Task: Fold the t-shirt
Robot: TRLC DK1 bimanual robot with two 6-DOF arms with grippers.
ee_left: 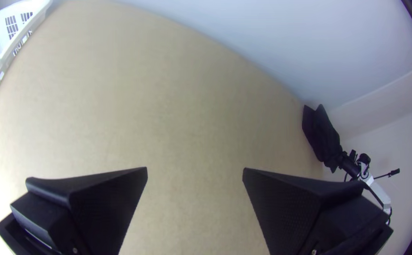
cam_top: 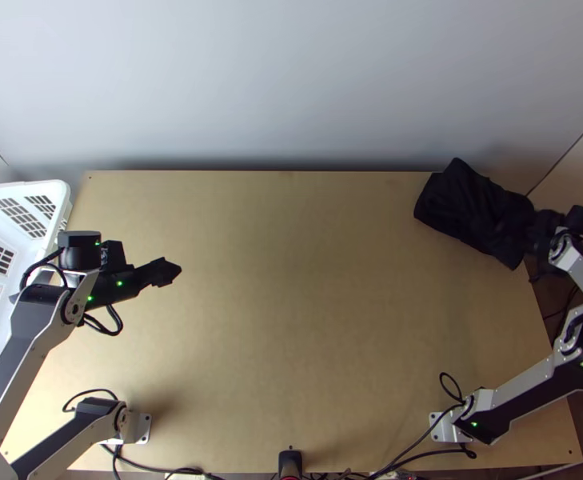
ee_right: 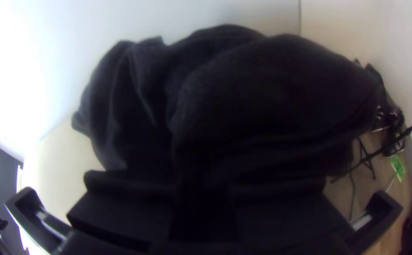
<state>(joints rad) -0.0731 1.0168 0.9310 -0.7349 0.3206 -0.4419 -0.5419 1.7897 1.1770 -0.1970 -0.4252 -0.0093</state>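
Observation:
A black t-shirt (cam_top: pixel 475 210) lies bunched at the table's far right corner, partly past the right edge. The right gripper (cam_top: pixel 545 230) is at its right end, and black on black hides the fingertips. In the right wrist view the t-shirt (ee_right: pixel 262 94) bulges up in folds beyond the right gripper (ee_right: pixel 203 191), whose fingers are shut on a thick bunch of it. Over the table's left part, away from the cloth, is the left gripper (cam_top: pixel 167 272). The left wrist view has the left gripper (ee_left: pixel 195 171) open with bare table between its fingers, and the t-shirt (ee_left: pixel 320 134) far off.
A white plastic basket (cam_top: pixel 59 190) stands at the table's left edge. Bare wood (cam_top: pixel 307 304) stretches between the two arms. A pale wall (cam_top: pixel 291 88) rises behind the far edge. Cables run along the near edge, and shoes (ee_right: pixel 393 127) lie on the floor beyond the table's right side.

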